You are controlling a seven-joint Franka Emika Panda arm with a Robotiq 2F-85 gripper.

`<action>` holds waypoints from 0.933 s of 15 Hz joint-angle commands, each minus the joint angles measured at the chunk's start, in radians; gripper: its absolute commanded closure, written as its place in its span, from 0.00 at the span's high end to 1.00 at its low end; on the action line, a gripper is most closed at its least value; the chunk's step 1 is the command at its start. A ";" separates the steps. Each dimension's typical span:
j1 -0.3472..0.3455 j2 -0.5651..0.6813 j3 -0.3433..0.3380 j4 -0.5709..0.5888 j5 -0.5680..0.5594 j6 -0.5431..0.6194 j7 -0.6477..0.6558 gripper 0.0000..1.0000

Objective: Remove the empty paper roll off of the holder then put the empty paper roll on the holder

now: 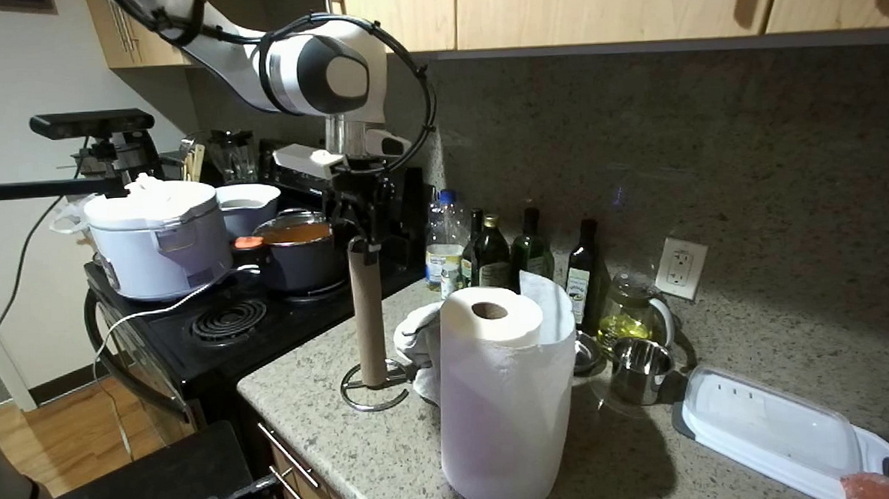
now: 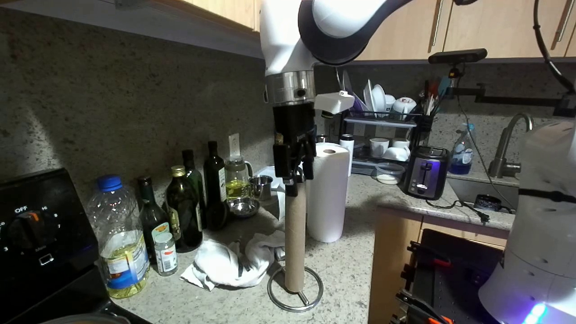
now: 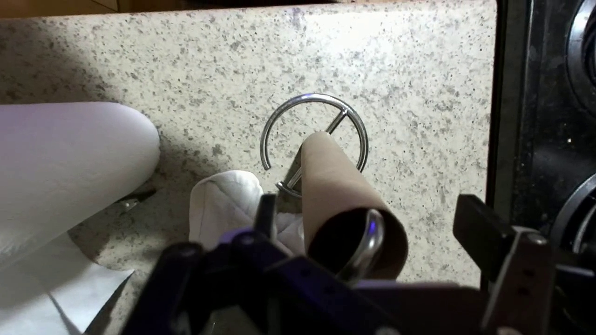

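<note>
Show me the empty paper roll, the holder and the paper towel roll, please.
Empty paper roll [image 2: 295, 238]: in an exterior view, middle of its cardboard side.
Holder [image 3: 313, 98]: in the wrist view, its ring base.
Paper towel roll [image 1: 508, 412]: in an exterior view, its white side.

Light uneven. Both exterior views: upper cabinets [image 1: 599, 6] bright-ish, backsplash [image 1: 771, 160] under them dim. In an exterior view, towel roll [image 1: 508, 419] lit from pic-L, throws dark shadow R on ctr [image 1: 626, 466]; lilac tint low on roll. Blue light [image 2: 537, 311] on my base [image 2: 531, 261] flares, core clipped white. Wrist view: glare on ctr near top, upper-L corner shaded; bluish glint on holder [image 3: 371, 230]; my fingers [image 3: 486, 235] v. dark, soft, out of focus.
</note>
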 commanded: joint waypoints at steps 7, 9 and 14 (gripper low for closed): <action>0.010 -0.001 -0.020 -0.007 0.013 0.021 -0.022 0.55; 0.007 -0.010 -0.025 -0.009 0.007 0.021 -0.016 0.56; 0.001 -0.034 -0.039 -0.006 -0.011 0.017 -0.004 0.47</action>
